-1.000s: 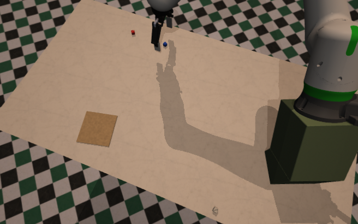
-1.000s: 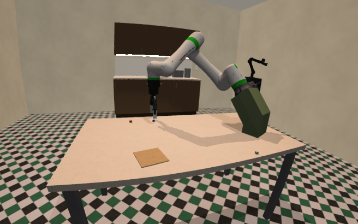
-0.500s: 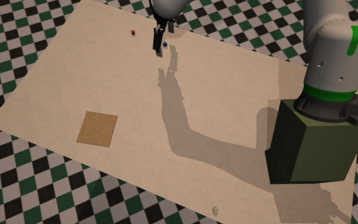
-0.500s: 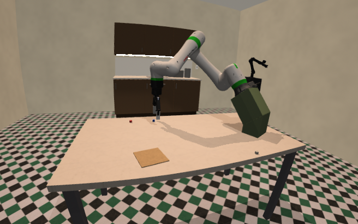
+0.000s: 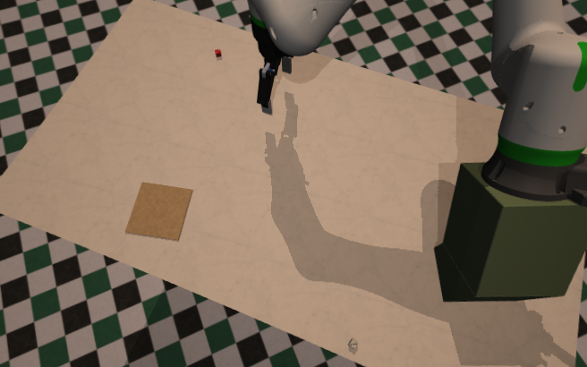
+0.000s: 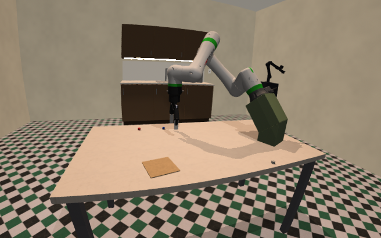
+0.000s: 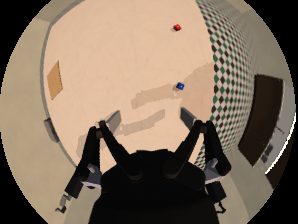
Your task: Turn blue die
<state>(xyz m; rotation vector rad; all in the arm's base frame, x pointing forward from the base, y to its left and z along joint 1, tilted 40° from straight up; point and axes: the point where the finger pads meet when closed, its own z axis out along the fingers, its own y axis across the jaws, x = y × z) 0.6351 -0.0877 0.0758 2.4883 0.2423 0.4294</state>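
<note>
The small blue die (image 7: 178, 86) lies on the table near the far edge. It also shows in the exterior view (image 6: 163, 127) but not in the top view (image 5: 271, 71), where a finger hides it. Its top number is too small to read. My gripper (image 7: 150, 114) (image 6: 175, 125) is open and empty and points down, low over the table. The die lies just beyond one fingertip, not between the fingers. The brown mat (image 5: 159, 210) lies far off near the front edge; it also shows in the exterior view (image 6: 160, 166).
A red die (image 5: 217, 53) sits to the left of the blue one, near the far edge. A white die (image 5: 353, 345) sits at the table's front edge. The arm's green base block (image 5: 506, 233) stands at the right.
</note>
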